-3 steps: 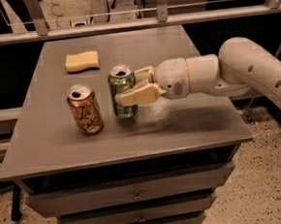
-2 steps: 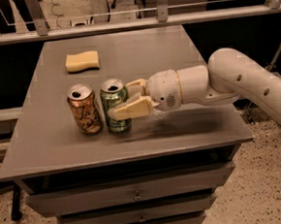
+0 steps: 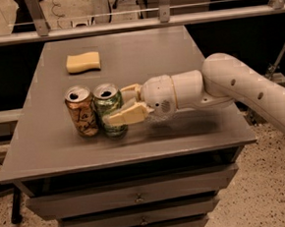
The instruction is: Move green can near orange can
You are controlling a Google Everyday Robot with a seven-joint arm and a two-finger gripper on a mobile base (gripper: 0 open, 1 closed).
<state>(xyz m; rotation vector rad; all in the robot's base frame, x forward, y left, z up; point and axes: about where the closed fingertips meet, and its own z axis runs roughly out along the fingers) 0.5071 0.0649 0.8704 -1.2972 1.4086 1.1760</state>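
Gripper [image 3: 118, 107] opening around green can [image 3: 107, 101], has slid it left; now just beside orange can [image 3: 82, 113], near front-left corner of worktop [image 3: 46, 145]; release under way

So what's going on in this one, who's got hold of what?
The robot's arm reaches in from the right across the grey table, and its gripper is opening around the green can, one finger on the near side and one on the far side. The green can stands upright right beside the orange can, on its right, with little or no gap between them. The gripper is letting go. A yellow sponge lies untouched towards the back of the table.
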